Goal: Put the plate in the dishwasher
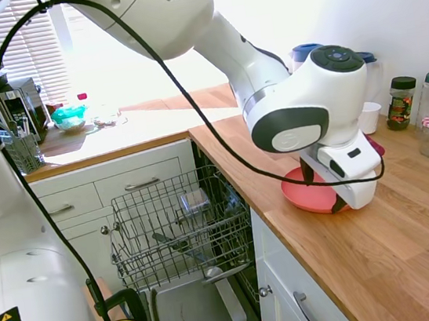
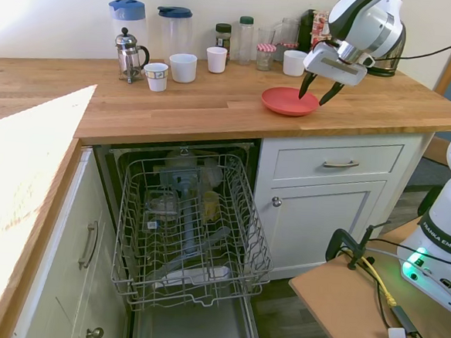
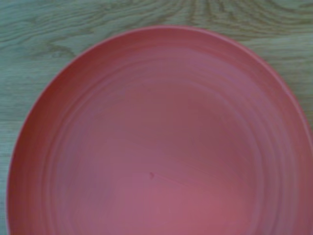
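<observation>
In the first exterior view, the coral-red plate (image 1: 302, 192) lies flat on the wooden counter (image 1: 384, 249), close to its front edge, and the white arm's wrist housing hangs directly over the plate's far side, the hand itself in view. To the left and below, the dishwasher (image 1: 182, 244) stands open with its grey wire rack (image 1: 171, 221) pulled out above the lowered door; a few items sit among the tines, too small to name. In the second exterior view, the hand (image 2: 319, 89) is poised over the right edge of the plate (image 2: 287, 102), its two dark fingers spread apart and pointing down, one on each side of the rim, gripping nothing. White mugs (image 2: 183, 67), a French press (image 2: 128, 54) and two blue-lidded jugs (image 2: 173, 30) stand well apart from the plate along the wall. The rack (image 2: 194, 232) projects from under the counter (image 2: 176, 104), left of the plate's spot. In the wrist view, the plate (image 3: 156, 142) fills nearly the whole picture, faint concentric rings on its surface, with wood grain of the counter (image 3: 58, 29) showing around its rim.
</observation>
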Controlling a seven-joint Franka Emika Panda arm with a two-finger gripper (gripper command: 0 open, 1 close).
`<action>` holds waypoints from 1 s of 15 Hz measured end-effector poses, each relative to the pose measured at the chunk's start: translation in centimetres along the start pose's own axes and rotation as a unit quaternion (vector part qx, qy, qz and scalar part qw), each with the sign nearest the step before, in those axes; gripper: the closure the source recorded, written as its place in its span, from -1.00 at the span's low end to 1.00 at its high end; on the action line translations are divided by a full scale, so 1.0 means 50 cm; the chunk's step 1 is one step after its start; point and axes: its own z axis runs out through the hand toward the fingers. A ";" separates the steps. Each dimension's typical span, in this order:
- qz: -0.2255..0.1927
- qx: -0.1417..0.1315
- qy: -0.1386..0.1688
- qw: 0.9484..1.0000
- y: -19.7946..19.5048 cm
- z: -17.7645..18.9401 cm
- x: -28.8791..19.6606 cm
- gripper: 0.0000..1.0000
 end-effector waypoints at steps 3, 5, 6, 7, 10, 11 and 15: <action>0.004 -0.004 -0.003 1.000 0.001 0.013 0.005 1.00; 0.013 -0.006 -0.009 1.000 0.004 0.025 0.011 1.00; 0.016 -0.008 -0.012 1.000 0.005 0.032 0.016 1.00; 0.018 -0.010 -0.014 1.000 0.004 0.040 0.022 1.00; 0.022 -0.004 -0.017 1.000 -0.006 0.053 0.037 1.00; 0.022 -0.004 -0.018 1.000 -0.008 0.055 0.039 1.00; 0.023 -0.002 -0.021 1.000 -0.015 0.065 0.047 1.00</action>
